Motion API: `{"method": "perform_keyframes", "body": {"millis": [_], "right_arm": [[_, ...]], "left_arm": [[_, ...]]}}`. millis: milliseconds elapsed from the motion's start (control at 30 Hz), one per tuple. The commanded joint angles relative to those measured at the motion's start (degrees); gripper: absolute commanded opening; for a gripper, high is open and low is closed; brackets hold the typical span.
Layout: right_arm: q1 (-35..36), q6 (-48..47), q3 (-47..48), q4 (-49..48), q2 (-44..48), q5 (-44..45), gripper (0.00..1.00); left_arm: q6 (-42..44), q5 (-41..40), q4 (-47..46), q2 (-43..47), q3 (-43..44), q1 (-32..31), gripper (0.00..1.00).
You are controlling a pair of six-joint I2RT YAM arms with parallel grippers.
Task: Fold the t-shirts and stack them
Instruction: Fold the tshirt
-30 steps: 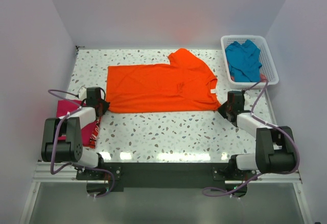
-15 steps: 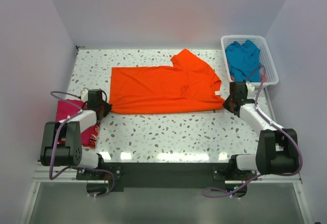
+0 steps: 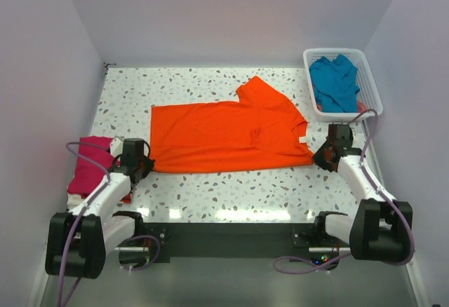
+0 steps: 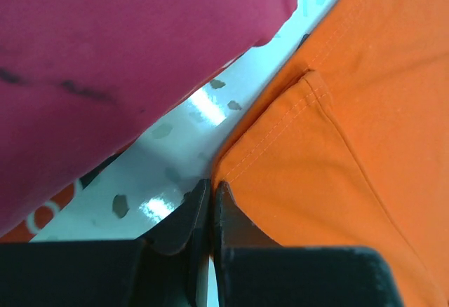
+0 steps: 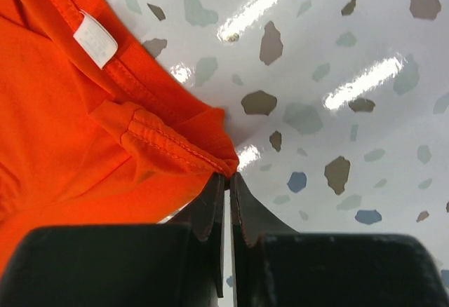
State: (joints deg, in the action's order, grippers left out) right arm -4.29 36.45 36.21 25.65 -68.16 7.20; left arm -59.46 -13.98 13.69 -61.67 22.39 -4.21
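- The orange t-shirt (image 3: 224, 135) lies partly folded on the speckled counter (image 3: 231, 188), its hem pointing left and its collar pointing right.
- The left end effector (image 4: 212, 195) is at the shirt's near left corner. Its jaws are pinched together on the stitched hem corner, where the cloth is doubled over in a small flap.
- The right end effector (image 5: 226, 184) is at the shirt's near right corner. It is clenched on a bunched seam edge, just below the collar with its white label (image 5: 95, 38).
- The magenta-pink t-shirt (image 3: 91, 163) is folded in a pile to the left of the orange shirt, just beyond the left end effector. A strip of bare counter shows between the two shirts.
- The teal-blue t-shirt (image 3: 333, 83) sits crumpled in the white basket (image 3: 372, 86), beyond the orange shirt's right end and close to the collar and far sleeve.
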Motion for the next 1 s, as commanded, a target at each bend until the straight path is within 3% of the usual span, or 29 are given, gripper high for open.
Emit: {"method": "perform_keyframes", "body": {"millis": [0,67,133,167,200,267,433,500,633,767,967], "right_arm": [[-1.2,1.9,-0.8,4.7,5.0,-3.3,0.02],[-1.4,2.1,-1.0,6.0,8.0,-3.8,0.07],[-1.4,2.1,-1.0,7.1,9.6,-4.6,0.21],[-1.4,1.6,-0.7,7.7,10.2,-4.7,0.27],[-1.4,1.1,-0.2,8.2,11.2,-4.4,0.4],[-1.4,-0.7,1.6,7.7,11.5,-3.5,0.58],[-0.8,-7.3,10.5,1.4,4.9,-9.3,0.79],[1.1,-7.4,14.7,-0.5,0.2,-12.7,0.79],[13.2,-9.6,30.8,-3.9,-17.9,-6.2,0.79],[15.3,-11.2,41.5,-8.6,-32.2,-7.1,0.76],[15.3,-16.4,59.7,-10.0,-49.1,-7.1,0.72]], "left_arm": [[-2.6,-3.4,7.7,6.2,-1.2,0.0,0.07],[-2.9,-2.3,9.7,9.0,-1.9,0.0,0.18],[-2.9,-1.6,12.1,12.5,-2.2,0.0,0.27],[-2.9,-1.8,13.0,14.6,-1.9,0.0,0.39],[-2.1,-1.9,13.7,15.5,-0.9,0.1,0.45],[-0.5,-2.5,14.7,16.9,0.7,0.1,0.6],[6.9,-1.8,11.4,12.5,10.2,0.1,0.66],[8.8,-2.0,7.2,6.8,15.2,0.1,0.66],[12.4,-3.9,-0.7,-4.7,23.6,0.1,0.66],[16.5,-7.4,-1.6,-18.7,32.3,0.6,0.63],[19.0,-9.6,-2.2,-32.5,43.0,2.0,0.55]]}}
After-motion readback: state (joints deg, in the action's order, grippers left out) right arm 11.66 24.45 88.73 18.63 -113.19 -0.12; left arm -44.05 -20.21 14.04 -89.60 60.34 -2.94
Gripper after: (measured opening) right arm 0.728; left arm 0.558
